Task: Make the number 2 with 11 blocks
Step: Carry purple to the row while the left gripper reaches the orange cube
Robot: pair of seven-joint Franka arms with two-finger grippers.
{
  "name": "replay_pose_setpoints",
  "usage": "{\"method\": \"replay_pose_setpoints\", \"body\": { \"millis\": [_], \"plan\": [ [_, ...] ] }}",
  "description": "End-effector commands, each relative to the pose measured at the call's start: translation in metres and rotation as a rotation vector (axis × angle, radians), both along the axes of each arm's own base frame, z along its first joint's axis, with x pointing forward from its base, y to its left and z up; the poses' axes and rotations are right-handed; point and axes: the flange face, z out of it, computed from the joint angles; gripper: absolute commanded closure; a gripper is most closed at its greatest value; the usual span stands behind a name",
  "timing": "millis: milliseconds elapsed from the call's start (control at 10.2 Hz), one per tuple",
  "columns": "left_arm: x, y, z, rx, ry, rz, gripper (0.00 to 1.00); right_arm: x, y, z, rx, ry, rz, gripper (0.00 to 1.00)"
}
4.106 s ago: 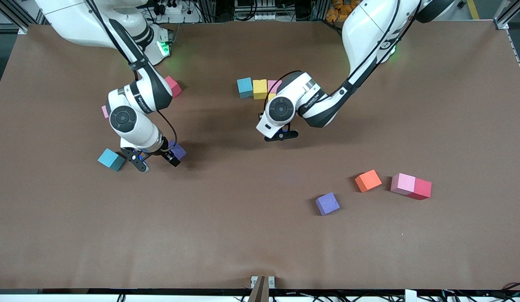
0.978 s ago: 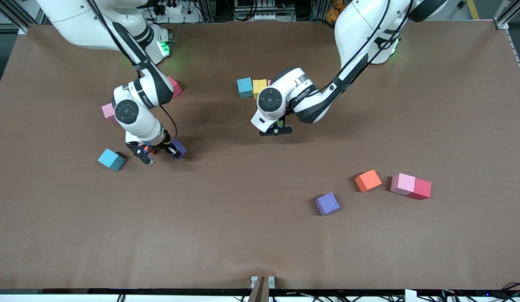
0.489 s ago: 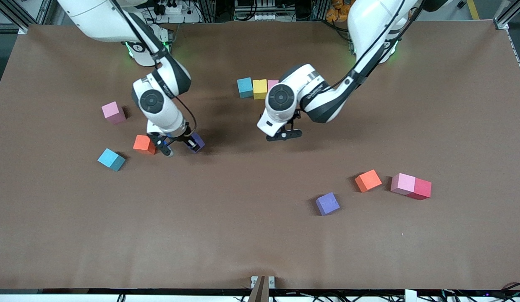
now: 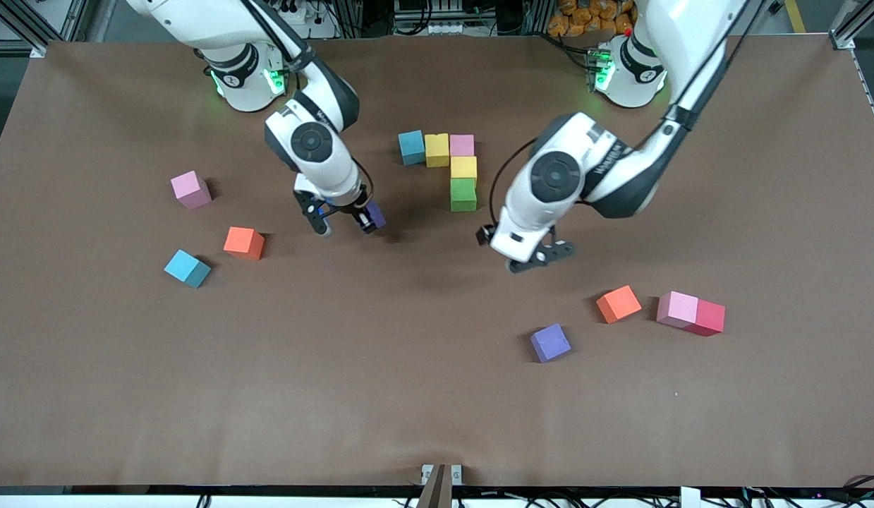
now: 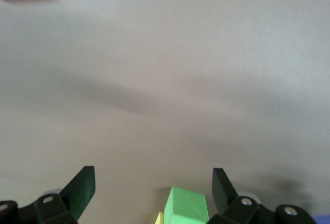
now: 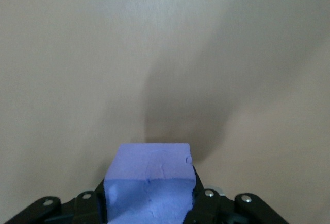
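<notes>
Purple block (image 4: 374, 215) now lifted in clenched right hand (image 4: 343, 219), carried toward green block (image 4: 463, 195); left hand (image 4: 532, 257) released, withdrawn; five placed, nine remaining.

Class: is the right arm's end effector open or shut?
Shut: the right end effector clamps a small purple foam cube between its fingers.

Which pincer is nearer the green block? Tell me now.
Left. The left pincer hangs open just past the green block, toward the front camera and the left arm's end. The right pincer, shut on a purple block, is farther off, toward the right arm's end.
</notes>
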Motion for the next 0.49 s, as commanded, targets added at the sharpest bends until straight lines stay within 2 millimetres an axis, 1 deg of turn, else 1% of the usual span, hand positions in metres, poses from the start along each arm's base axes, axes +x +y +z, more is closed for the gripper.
{"method": "replay_pose_setpoints", "body": {
  "millis": [0,98,293,391],
  "plan": [
    [0.026,0.037,0.011,0.005,-0.014,0.058,0.0,-0.013,0.034,-0.005,0.003,0.029,-0.099,1.0],
    [0.035,0.055,0.011,0.004,-0.015,0.053,0.0,-0.016,0.039,-0.011,0.004,0.038,-0.142,1.0],
    [0.057,0.098,0.013,0.002,-0.015,0.018,0.0,-0.021,0.055,-0.017,0.03,0.042,-0.271,1.0],
    [0.065,0.117,0.012,-0.002,-0.016,-0.002,0.0,-0.03,0.077,-0.025,0.028,0.063,-0.288,1.0]
  ]
}}
